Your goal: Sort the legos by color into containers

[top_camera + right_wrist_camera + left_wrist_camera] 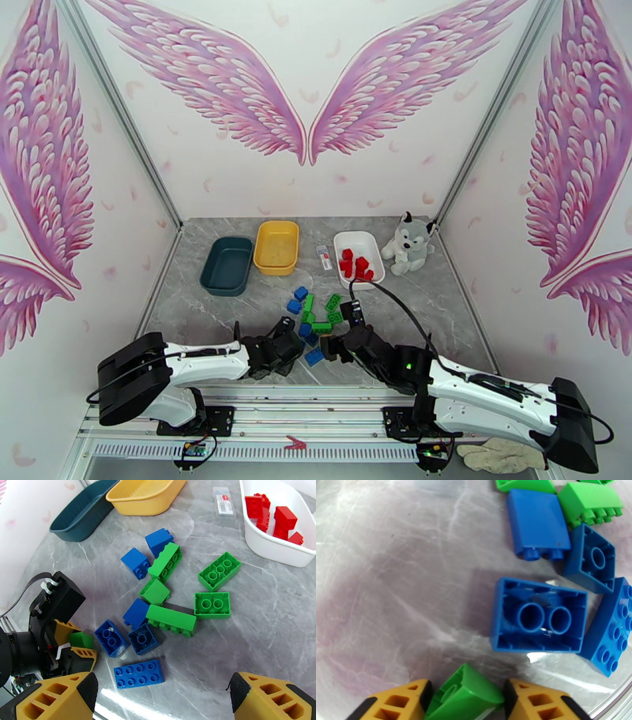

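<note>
The left tool (467, 692) pinches a tilted green brick (462, 697) beside the pile (170, 618) on the bench (256, 610); gripped askew, it could twist loose on lifting. The right tool (162, 687) gapes wide, empty.

Glossy plastic legos (171, 620) lie on a polished grey marble-look table (256, 610).
</note>
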Robot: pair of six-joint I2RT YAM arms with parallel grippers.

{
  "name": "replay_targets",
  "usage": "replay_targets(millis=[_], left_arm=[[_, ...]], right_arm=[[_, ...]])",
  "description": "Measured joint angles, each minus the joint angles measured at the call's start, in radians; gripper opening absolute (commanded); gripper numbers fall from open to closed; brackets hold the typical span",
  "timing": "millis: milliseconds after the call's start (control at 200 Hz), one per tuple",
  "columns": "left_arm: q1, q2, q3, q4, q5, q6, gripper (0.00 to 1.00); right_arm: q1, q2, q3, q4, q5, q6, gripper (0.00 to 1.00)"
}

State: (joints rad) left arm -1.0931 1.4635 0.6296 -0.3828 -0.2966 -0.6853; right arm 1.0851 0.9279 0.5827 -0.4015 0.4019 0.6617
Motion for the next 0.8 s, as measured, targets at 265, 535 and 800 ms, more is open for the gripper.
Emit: replay_targets(millis=[265,535,800], left_arm=[[-0.003,0.016,0.017,0.0,-0.004,0.004,0.39],[0.007,-0.029,0.014,-0.006,-0.028,0.001,0.4],[0.209,-0.228,0.023,-0.006,-0.066,0.051,0.42]], right_arm=[[0.0,-0.012,0.0,-0.004,0.008,0.0,0.94],[0.0,-0.013,0.0,-0.003,0.006,0.004,0.94],[0.009,0.098,0.0,0.085,-0.059,0.004,0.9]])
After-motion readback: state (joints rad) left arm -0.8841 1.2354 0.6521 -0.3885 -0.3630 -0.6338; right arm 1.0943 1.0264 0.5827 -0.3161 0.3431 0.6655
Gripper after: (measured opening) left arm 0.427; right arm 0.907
